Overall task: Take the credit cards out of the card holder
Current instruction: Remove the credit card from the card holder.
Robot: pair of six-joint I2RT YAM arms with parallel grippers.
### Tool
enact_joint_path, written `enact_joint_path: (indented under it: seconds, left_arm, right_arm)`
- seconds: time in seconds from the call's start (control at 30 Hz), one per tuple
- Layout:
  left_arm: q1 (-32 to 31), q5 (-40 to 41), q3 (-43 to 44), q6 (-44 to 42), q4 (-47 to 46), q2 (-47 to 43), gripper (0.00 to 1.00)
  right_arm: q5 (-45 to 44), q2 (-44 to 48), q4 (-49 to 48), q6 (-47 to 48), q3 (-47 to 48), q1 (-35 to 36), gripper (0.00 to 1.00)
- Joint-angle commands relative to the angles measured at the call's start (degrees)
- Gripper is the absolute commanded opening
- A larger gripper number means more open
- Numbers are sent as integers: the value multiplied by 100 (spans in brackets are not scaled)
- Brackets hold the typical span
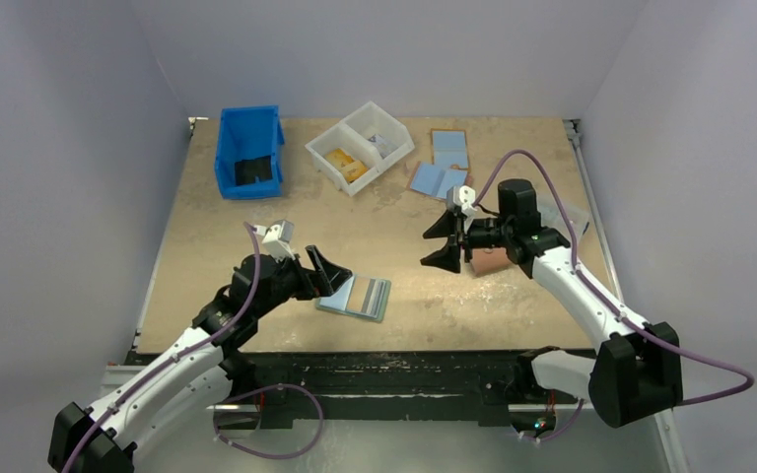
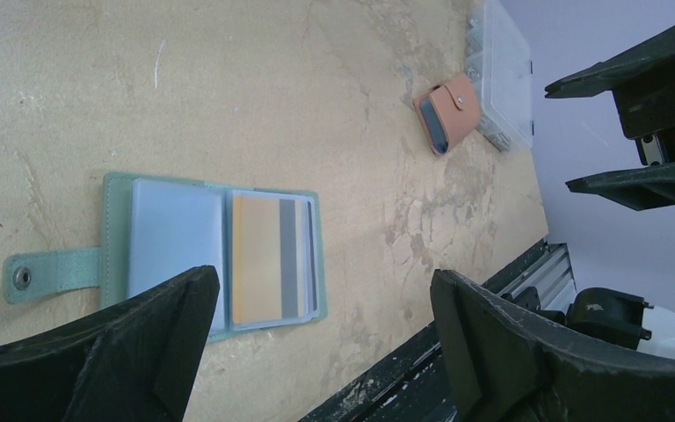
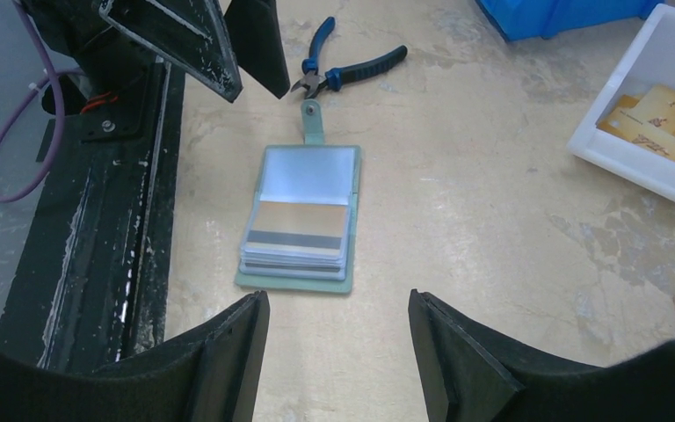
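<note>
The teal card holder (image 1: 359,297) lies open and flat near the table's front edge. Its snap tab (image 2: 50,273) is unfastened and its clear sleeves face up. A tan-orange credit card (image 2: 266,259) with a grey stripe shows in the top sleeve (image 3: 299,229), with more sleeve edges stacked under it. My left gripper (image 1: 327,275) hovers open over the holder's left side, and nothing is between its fingers (image 2: 154,338). My right gripper (image 1: 444,241) is open and empty, apart from the holder (image 3: 303,220), to its right and farther back.
A salmon-pink snap wallet (image 1: 493,261) lies under my right arm beside a clear plastic box (image 2: 503,70). Blue-handled pliers (image 3: 347,69) rest just beyond the holder's tab. At the back stand a blue bin (image 1: 249,153), a white divided tray (image 1: 360,146) and flat light-blue wallets (image 1: 444,163).
</note>
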State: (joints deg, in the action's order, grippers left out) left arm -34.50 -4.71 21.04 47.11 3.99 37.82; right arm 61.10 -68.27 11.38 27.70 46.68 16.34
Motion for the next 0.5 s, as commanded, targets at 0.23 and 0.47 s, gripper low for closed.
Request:
enact_joint_path:
  seconds: [0.23, 0.47]
  left_arm:
    - [31, 143, 211, -255, 52, -87, 99]
    - [32, 205, 210, -307, 206, -182, 99]
  right_arm:
    - [-39, -326, 854, 1356, 458, 496, 69]
    - [-467, -874, 2121, 2923, 1110, 1229, 70]
